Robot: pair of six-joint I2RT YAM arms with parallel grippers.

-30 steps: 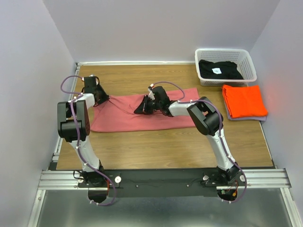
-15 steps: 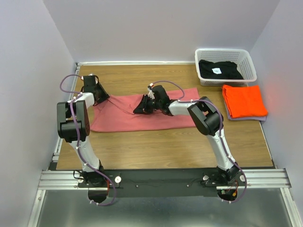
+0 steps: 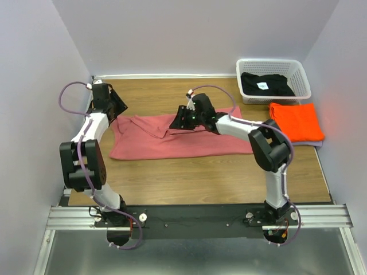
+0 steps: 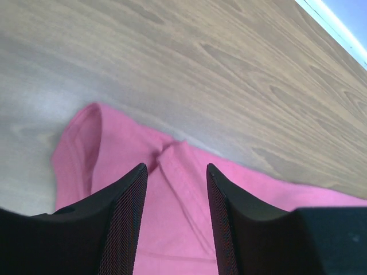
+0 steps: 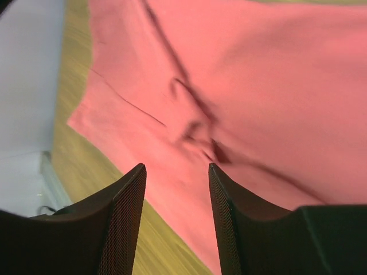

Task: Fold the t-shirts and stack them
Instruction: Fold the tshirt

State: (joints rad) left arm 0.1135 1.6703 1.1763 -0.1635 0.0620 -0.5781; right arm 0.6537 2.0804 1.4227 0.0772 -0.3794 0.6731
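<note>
Right, the dusty pink-red cloth t-shirt (image 3: 172,140) lies spread left of the white plastic lattice basket (image 3: 274,62), likely light and floppy, left gripper (image 4: 175,172) and right gripper (image 5: 176,169) gaping empty over it; we'd pinch hem corners.

bench (image 3: 200,177): wood-grain top, closed in by pale walls on the left, far and right sides.
pink-red t-shirt (image 3: 189,140): lies lengthwise across the middle of the bench, rumpled along its left end and far edge, flatter toward the right.
orange t-shirt (image 3: 295,121): folded into a neat rectangle at the right edge, with a thin grey edge showing under its near side.
basket (image 3: 274,62): white lattice, in the far right corner, just behind the orange t-shirt.
</note>
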